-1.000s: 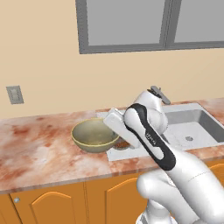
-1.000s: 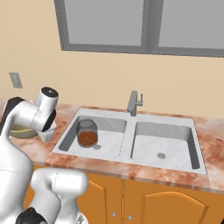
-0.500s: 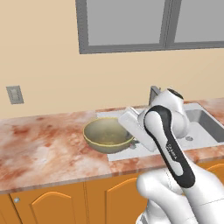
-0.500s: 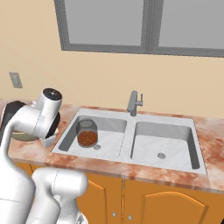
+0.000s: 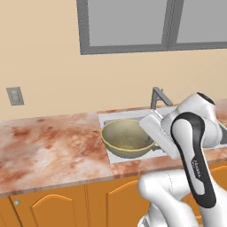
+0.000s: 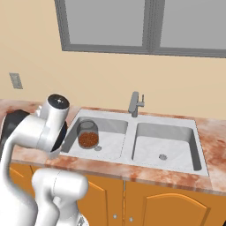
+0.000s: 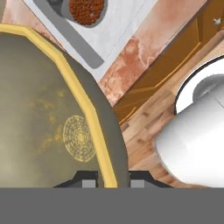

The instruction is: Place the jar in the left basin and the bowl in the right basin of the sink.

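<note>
The olive-tan bowl (image 5: 126, 138) with its pale yellow rim hangs tilted over the left end of the sink (image 5: 104, 119). My gripper (image 7: 113, 181) is shut on the bowl's rim (image 7: 89, 107), one fingertip (image 7: 89, 182) inside and the other outside. The jar (image 6: 87, 134) of reddish-brown granules stands upright in the left basin (image 6: 110, 143), near its drain. It also shows from above in the hand view, jar (image 7: 85, 8). The right basin (image 6: 165, 141) holds nothing but its drain.
The grey faucet (image 6: 135, 104) rises behind the divider between the basins. Reddish marble counter (image 5: 48, 146) stretches to the left of the sink, with a wall outlet (image 5: 14, 95) above it. Orange cabinet doors (image 6: 163, 203) run below, and a window sits over the sink.
The arm has swung right with the bowl held in the gripper, carrying it from over the counter to over the sink's left end. The jar has stayed in place.
</note>
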Motion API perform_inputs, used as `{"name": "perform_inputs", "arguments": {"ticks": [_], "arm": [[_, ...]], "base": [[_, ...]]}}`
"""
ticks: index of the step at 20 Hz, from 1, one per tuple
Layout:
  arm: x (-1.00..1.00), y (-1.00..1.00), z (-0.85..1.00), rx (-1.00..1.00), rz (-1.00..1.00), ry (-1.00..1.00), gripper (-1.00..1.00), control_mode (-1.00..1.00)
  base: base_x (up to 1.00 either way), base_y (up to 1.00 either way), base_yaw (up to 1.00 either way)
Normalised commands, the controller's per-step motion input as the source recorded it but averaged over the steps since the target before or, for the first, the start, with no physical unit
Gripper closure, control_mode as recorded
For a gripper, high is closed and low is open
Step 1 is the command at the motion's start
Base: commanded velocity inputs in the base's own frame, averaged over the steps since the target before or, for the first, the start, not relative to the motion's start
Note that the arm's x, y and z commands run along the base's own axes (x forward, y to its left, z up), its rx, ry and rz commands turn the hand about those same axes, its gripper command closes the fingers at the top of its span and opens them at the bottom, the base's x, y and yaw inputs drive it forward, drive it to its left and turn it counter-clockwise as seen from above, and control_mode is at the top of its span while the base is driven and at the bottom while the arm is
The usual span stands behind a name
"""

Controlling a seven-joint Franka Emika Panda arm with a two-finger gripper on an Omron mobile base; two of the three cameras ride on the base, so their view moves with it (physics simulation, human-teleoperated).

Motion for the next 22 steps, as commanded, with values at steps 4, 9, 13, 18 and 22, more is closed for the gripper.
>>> {"name": "perform_inputs", "arguments": {"ticks": [4, 9, 13, 18, 22], "arm": [[-0.39, -0.54, 0.15, 0.01, -0.08, 0.01, 1.00, -1.00], [-0.31, -0.53, 0.11, 0.00, -0.07, 0.02, 1.00, -1.00], [-0.21, -0.55, 0.03, 0.00, -0.02, 0.01, 1.00, -1.00], [-0.13, -0.55, 0.00, 0.00, 0.00, 0.02, 1.00, -1.00], [-0.05, -0.53, 0.00, 0.00, 0.00, 0.01, 1.00, -1.00]], "base": [[0.00, 0.00, 0.00], [0.00, 0.00, 0.00], [0.00, 0.00, 0.00], [0.00, 0.00, 0.00], [0.00, 0.00, 0.00]]}}
